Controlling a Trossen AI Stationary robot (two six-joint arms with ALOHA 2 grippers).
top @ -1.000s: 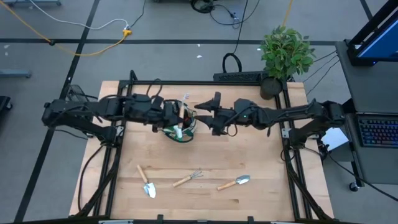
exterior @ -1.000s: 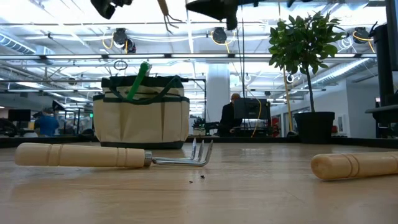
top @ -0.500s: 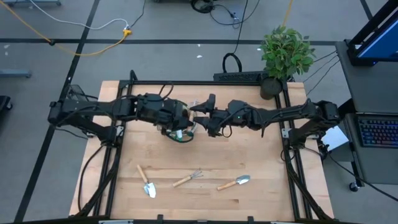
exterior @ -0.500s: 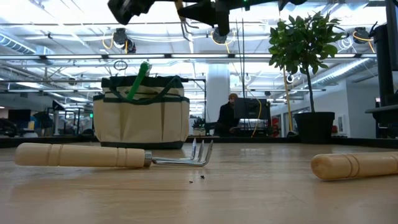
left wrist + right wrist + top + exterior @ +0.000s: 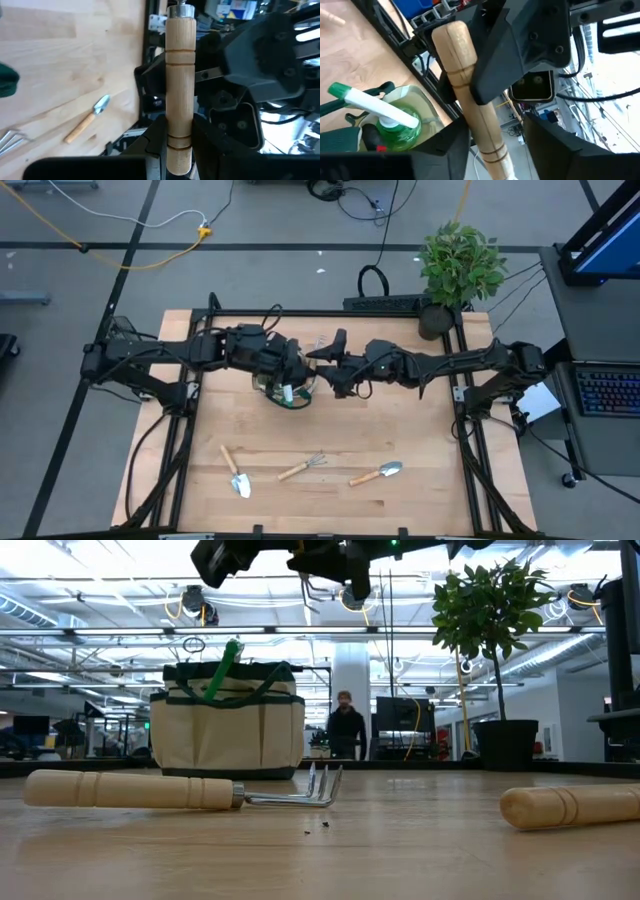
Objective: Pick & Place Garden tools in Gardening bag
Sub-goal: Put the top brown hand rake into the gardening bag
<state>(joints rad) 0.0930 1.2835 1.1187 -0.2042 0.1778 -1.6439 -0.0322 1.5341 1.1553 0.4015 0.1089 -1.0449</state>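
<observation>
Wooden-handled garden tool [image 5: 180, 75] held in the air just above the gardening bag [image 5: 290, 390], which stands on the worktop [image 5: 400, 430] left of the middle, nearer the rear edge. My left claw [image 5: 179, 125] is clenched on the lower part of the handle, a finger pressed to each side. The metal collar points away from my wrist.

My right claw [image 5: 495, 125] meets it from the opposite side over the bag. Its fingers straddle the same handle but stand released, with a gap showing on one side. A green spray bottle [image 5: 395, 120] already sits in the bag below.

Near the front edge, well apart from both claws, lie a trowel [image 5: 236, 475], a hand rake [image 5: 303, 467] and a second trowel [image 5: 377, 474], in a row from left to right.
</observation>
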